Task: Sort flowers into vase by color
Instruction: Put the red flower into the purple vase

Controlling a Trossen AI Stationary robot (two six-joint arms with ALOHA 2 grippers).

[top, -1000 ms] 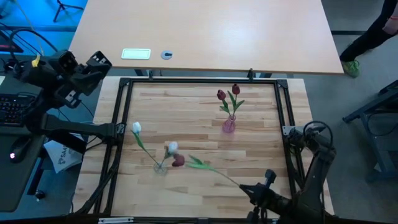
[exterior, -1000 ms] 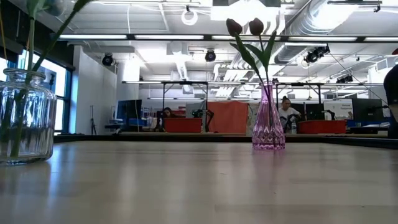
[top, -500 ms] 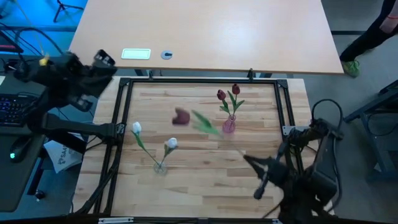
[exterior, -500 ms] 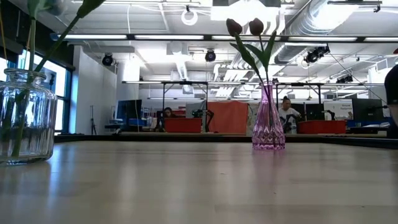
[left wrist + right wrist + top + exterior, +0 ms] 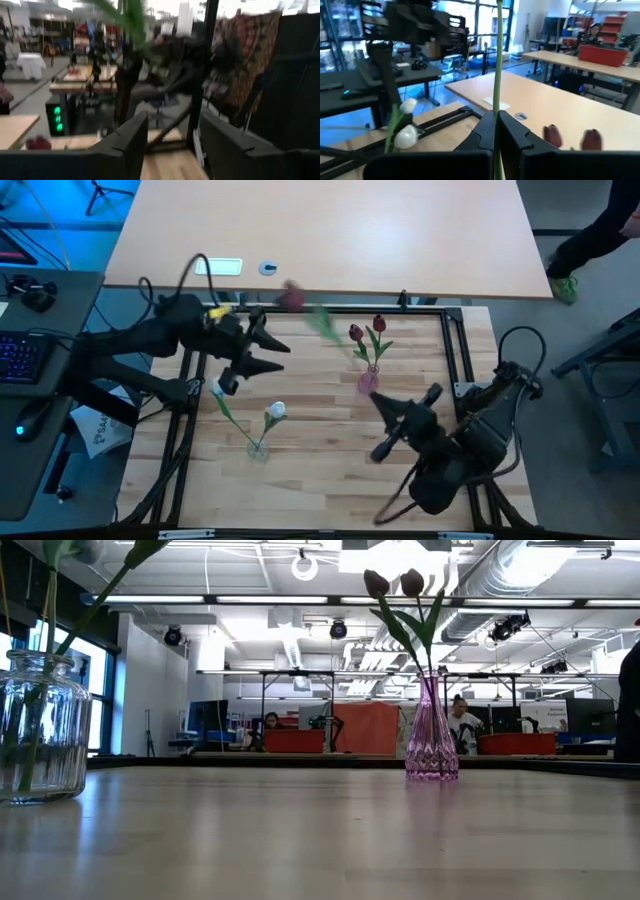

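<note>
My right gripper (image 5: 378,402) (image 5: 497,125) stands over the table's right part, shut on a dark red tulip. Its blurred head (image 5: 292,297) is above the table's far edge. My left gripper (image 5: 280,357) (image 5: 170,146) is open over the table's left part, short of that tulip and touching nothing. A pink vase (image 5: 368,381) (image 5: 432,735) holds two more dark red tulips (image 5: 366,330) (image 5: 394,582) by their stems. A clear glass vase (image 5: 258,448) (image 5: 40,725) holds two white tulips (image 5: 220,387) (image 5: 407,122). Neither gripper shows in the low view. My right gripper pinches the tulip's thin green stem (image 5: 497,107) between its two fingers, at the lower part of the stem. The flower is lifted clear of the table. Its stem runs out from the fingers toward the far left, with the leaf (image 5: 322,323) and the head at the free end.
A black metal frame (image 5: 195,395) rims the wooden table. Beyond the far edge is a beige desk (image 5: 400,230) with a white card (image 5: 218,266) and a small round thing (image 5: 268,268). Bare wood (image 5: 320,475) lies toward the near edge. A person's leg (image 5: 590,230) shows far right.
My right gripper has risen from the near edge and moved toward the far side, swinging the red tulip from beside the clear vase up to the far edge. My left arm has swung in from beyond the left edge, over the table toward the tulip.
</note>
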